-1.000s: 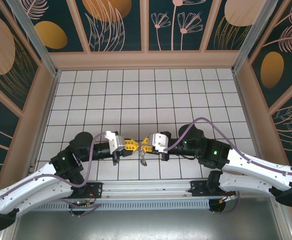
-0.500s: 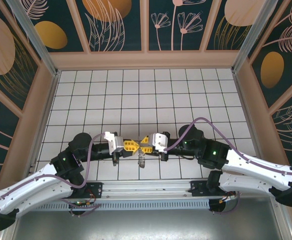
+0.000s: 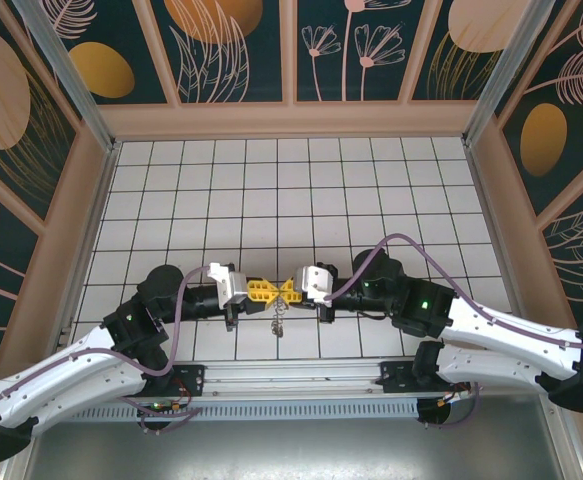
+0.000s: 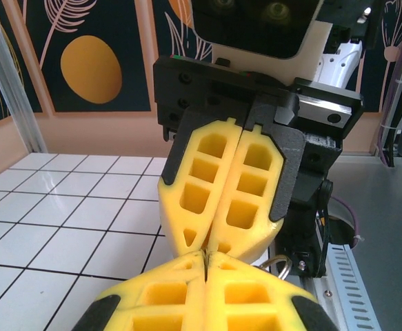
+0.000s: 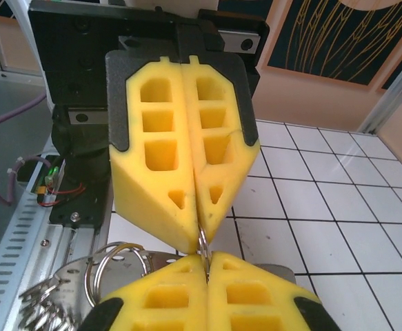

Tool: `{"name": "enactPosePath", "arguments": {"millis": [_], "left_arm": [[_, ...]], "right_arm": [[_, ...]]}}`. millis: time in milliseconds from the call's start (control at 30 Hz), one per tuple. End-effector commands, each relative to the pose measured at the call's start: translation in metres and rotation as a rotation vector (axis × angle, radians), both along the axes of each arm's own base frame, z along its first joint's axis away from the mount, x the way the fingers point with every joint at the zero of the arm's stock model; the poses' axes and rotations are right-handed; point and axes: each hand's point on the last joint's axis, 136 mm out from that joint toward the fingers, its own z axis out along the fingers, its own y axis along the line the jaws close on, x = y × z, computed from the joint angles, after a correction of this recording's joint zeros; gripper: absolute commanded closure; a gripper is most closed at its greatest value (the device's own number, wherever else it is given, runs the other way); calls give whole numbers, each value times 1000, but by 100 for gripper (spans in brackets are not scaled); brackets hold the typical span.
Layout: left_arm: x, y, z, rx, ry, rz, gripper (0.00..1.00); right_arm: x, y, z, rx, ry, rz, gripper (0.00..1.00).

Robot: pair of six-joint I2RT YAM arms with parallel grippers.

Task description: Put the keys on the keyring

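My two grippers meet tip to tip high over the near middle of the table, the left gripper (image 3: 273, 291) and the right gripper (image 3: 291, 290). Both pairs of yellow fingers are shut. In the right wrist view a thin silver keyring (image 5: 203, 241) stands edge-on in the seam of my right gripper (image 5: 206, 259) and runs up between the left gripper's fingertips (image 5: 187, 231). A second silver ring (image 5: 118, 265) and flat silver keys (image 5: 52, 300) hang below to the left. From above, the bunch of keys (image 3: 280, 320) dangles under the fingertips. A silver loop (image 4: 280, 266) peeks out beside my left gripper (image 4: 206, 259).
The white tiled floor (image 3: 271, 190) stretches away behind the grippers to the peach walls (image 3: 291, 120). Just under the bunch runs the metal rail (image 3: 291, 375) that carries the arm bases, with a slotted strip (image 5: 14, 269) beside it.
The right gripper's fingers have closed fully on the ring. The dangling bunch has swung from a slant to hang straight below the fingertips. The arms have barely moved.
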Motion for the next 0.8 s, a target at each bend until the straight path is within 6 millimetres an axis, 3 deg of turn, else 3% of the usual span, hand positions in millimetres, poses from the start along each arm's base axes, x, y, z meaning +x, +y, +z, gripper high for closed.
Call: {"name": "enactPosePath", "arguments": {"millis": [0, 100, 200, 467, 600, 700, 767], "left_arm": [[-2, -2, 13, -40, -23, -19, 100], [6, -2, 0, 43, 17, 22, 98], [14, -1, -10, 118, 48, 67, 85], [24, 2, -26, 227, 75, 122, 82], [27, 0, -33, 256, 79, 125, 84], [28, -2, -33, 253, 74, 122, 97], [27, -3, -31, 244, 69, 114, 100]], "right_arm": [[2, 1, 5, 25, -24, -7, 100], [5, -2, 8, 15, -42, -25, 100], [12, -4, 6, -24, -71, -54, 100], [16, -1, 7, -88, -113, -51, 100], [16, 0, 7, -96, -118, -48, 100], [16, 1, 5, -106, -114, -45, 100], [17, 1, 2, -116, -116, -50, 100]]}}
